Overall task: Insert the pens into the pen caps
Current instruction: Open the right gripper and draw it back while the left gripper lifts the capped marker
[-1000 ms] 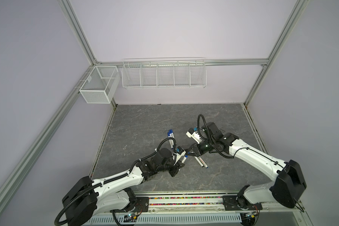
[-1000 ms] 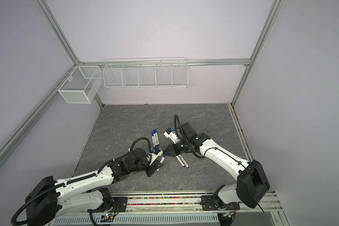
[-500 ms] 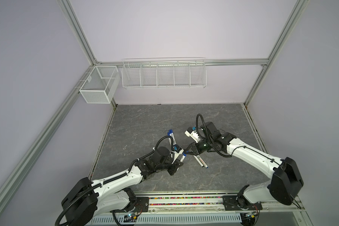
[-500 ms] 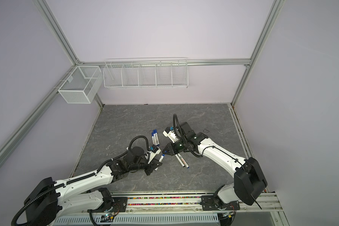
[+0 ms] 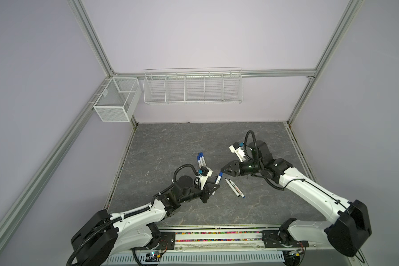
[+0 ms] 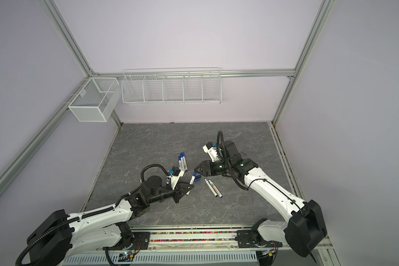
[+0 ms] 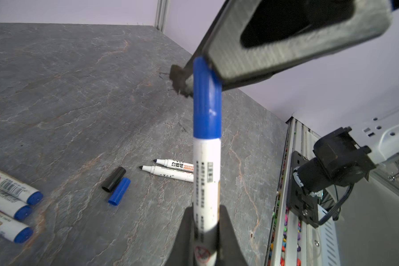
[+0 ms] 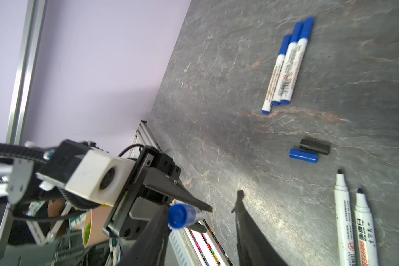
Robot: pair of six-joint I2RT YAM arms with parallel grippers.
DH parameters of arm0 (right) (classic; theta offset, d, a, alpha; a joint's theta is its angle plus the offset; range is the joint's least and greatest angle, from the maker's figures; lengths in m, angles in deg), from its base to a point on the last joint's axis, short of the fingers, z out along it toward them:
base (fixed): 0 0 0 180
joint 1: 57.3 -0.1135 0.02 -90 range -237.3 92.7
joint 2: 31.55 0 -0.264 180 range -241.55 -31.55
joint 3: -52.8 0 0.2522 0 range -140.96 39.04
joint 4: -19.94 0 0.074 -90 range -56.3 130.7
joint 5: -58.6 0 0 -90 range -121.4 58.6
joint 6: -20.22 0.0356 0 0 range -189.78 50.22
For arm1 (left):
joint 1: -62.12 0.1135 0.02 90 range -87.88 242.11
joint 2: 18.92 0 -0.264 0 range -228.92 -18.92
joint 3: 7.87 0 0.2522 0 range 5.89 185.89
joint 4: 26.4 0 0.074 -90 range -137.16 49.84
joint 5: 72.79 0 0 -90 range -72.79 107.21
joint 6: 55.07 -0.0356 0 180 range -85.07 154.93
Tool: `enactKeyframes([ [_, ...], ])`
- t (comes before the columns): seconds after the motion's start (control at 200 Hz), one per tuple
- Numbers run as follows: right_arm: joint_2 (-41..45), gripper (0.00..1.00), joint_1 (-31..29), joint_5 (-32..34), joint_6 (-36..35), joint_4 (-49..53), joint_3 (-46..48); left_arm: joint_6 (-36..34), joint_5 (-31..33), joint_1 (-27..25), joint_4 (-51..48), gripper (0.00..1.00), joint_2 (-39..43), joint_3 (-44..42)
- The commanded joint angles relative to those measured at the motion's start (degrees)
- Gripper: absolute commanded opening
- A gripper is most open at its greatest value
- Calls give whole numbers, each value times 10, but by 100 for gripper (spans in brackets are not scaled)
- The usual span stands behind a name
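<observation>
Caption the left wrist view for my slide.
Left gripper holds a blue-capped pen; two uncapped pens and two loose caps lie beyond.
</observation>
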Motion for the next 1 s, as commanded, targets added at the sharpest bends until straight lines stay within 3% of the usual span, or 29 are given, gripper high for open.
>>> enactKeyframes([
  [0.0,38,51,16,89,17,-12,-11,65,84,10,79,0,16,-23],
  [0.16,65,51,33,137,14,24,11,115,164,50,53,0,49,-46],
  [0.295,58,49,34,133,14,50,22,123,195,96,-74,0,52,-13],
  [0.46,50,48,34,126,14,54,28,117,226,131,-194,0,-6,52],
  [0.655,32,47,32,123,12,65,24,149,271,154,-200,0,-90,89],
  [0.995,37,45,28,137,8,78,41,169,246,161,-187,1,-239,148],
])
